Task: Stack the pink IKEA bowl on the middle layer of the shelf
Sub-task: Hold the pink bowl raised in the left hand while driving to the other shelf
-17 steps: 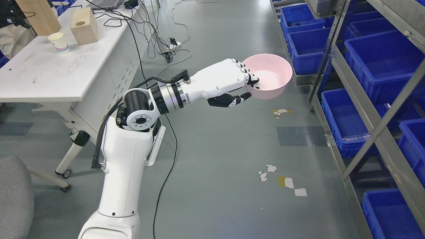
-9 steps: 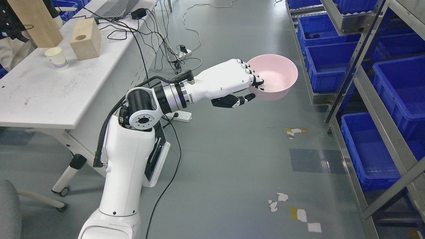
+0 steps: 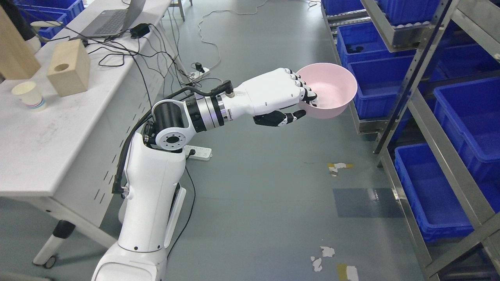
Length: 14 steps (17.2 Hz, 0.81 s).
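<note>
Left hand (image 3: 287, 99) grips unmarked pink bowl (image 3: 332, 90).

White desk (image 3: 58, 140), left: paper cup (image 3: 26, 95) near its left edge, holed wooden block (image 3: 69, 73) just beside it, laptop (image 3: 113, 21) at the far end among black cables (image 3: 133, 54). Power strip (image 3: 198, 152) on the floor. Blue bins (image 3: 466, 113) at right.

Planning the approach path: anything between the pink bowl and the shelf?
The left hand holds the pink bowl over open floor. The slanted shelf post and blue bins stand right beside it.
</note>
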Tool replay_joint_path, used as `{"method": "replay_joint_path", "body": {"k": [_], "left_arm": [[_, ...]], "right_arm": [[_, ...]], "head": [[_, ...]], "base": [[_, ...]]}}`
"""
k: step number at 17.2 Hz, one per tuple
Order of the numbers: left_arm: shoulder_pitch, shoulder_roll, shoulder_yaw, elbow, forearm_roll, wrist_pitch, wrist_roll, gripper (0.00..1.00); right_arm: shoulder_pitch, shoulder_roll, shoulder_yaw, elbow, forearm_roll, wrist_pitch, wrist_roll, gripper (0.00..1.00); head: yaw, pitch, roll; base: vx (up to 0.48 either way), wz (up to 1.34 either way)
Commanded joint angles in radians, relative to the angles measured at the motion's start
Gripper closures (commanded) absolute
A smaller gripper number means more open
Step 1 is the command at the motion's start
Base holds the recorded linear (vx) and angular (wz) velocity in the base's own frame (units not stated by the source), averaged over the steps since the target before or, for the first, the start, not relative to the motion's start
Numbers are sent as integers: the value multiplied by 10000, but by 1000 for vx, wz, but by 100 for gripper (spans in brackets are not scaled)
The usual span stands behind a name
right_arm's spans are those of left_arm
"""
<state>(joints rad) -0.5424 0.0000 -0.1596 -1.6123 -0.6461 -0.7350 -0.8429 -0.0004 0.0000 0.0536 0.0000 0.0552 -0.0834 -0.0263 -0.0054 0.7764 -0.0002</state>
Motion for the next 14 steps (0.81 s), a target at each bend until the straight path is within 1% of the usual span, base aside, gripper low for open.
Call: {"method": "replay_joint_path", "body": {"k": [1, 4, 8, 10, 12, 13, 14], "left_arm": [[-98, 174, -765, -14, 110, -504, 23, 98], [-695, 174, -1149, 31, 600, -428, 38, 98], [-1064, 174, -1197, 32, 708, -335, 38, 98], [-1842, 174, -663, 1, 709, -351, 160, 98], [-3068, 174, 257, 153, 693, -199, 207, 98], [-3393, 174, 458, 428, 663, -137, 131, 98], [-3411, 174, 476, 597, 632, -136, 115, 98]], "right_arm": [[234, -175, 0, -174, -14, 6, 2, 0], [234, -175, 0, -174, 1, 6, 2, 0], [234, -175, 0, -174, 1, 6, 2, 0], [234, -175, 0, -174, 1, 6, 2, 0], [234, -175, 0, -174, 1, 6, 2, 0], [234, -175, 0, -174, 1, 6, 2, 0], [234, -175, 0, -174, 1, 6, 2, 0]], "head": [[0, 0, 0], [0, 0, 0], [0, 0, 0], [0, 0, 0], [0, 0, 0], [0, 0, 0], [0, 0, 0]], "base": [[145, -281], [124, -650], [73, -1093], [47, -1186], [49, -1150], [47, -1030], [47, -1030]]}}
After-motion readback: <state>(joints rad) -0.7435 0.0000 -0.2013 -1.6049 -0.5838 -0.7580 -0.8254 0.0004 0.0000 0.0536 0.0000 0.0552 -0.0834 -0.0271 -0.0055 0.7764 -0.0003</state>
